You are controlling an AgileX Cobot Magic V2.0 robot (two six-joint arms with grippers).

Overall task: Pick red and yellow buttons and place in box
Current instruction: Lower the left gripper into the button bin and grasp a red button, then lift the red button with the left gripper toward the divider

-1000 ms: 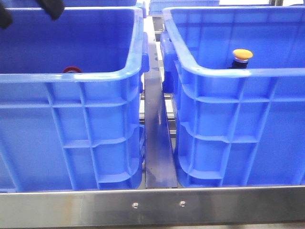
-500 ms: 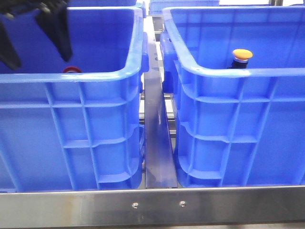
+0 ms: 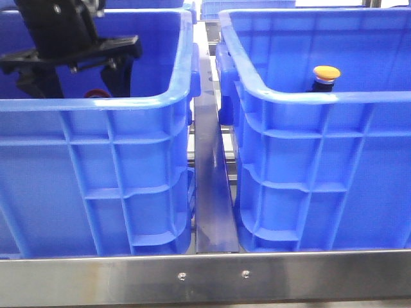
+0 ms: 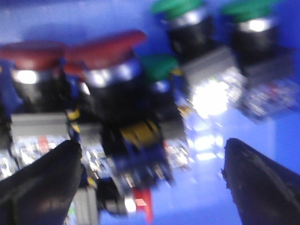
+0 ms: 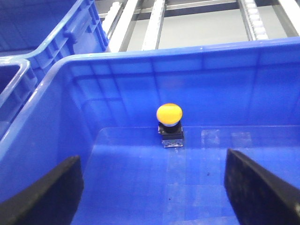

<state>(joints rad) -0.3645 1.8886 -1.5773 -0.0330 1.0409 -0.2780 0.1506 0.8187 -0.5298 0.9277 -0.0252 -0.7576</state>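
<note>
A yellow button (image 3: pixel 326 76) stands upright on the floor of the right blue box (image 3: pixel 321 147). In the right wrist view the yellow button (image 5: pixel 169 115) is ahead of my open right gripper (image 5: pixel 152 192), well apart from it. My left gripper (image 3: pixel 77 85) is open inside the left blue box (image 3: pixel 96 167), its fingertips low behind the front rim. A red button (image 3: pixel 97 94) just peeks over that rim between the fingers. The blurred left wrist view shows my left gripper (image 4: pixel 150 187) with a red-capped button (image 4: pixel 105 47) between its spread fingers, and another red one (image 4: pixel 30 52) beside it.
Several green-capped buttons (image 4: pixel 180 9) lie among the red ones in the left box. A steel rail (image 3: pixel 212 192) runs between the two boxes, and a steel bar (image 3: pixel 205 276) crosses the front. More blue bins (image 5: pixel 28 51) sit behind.
My left gripper has come down from the upper left edge into the left box and now stands over the red button. The yellow button has not moved.
</note>
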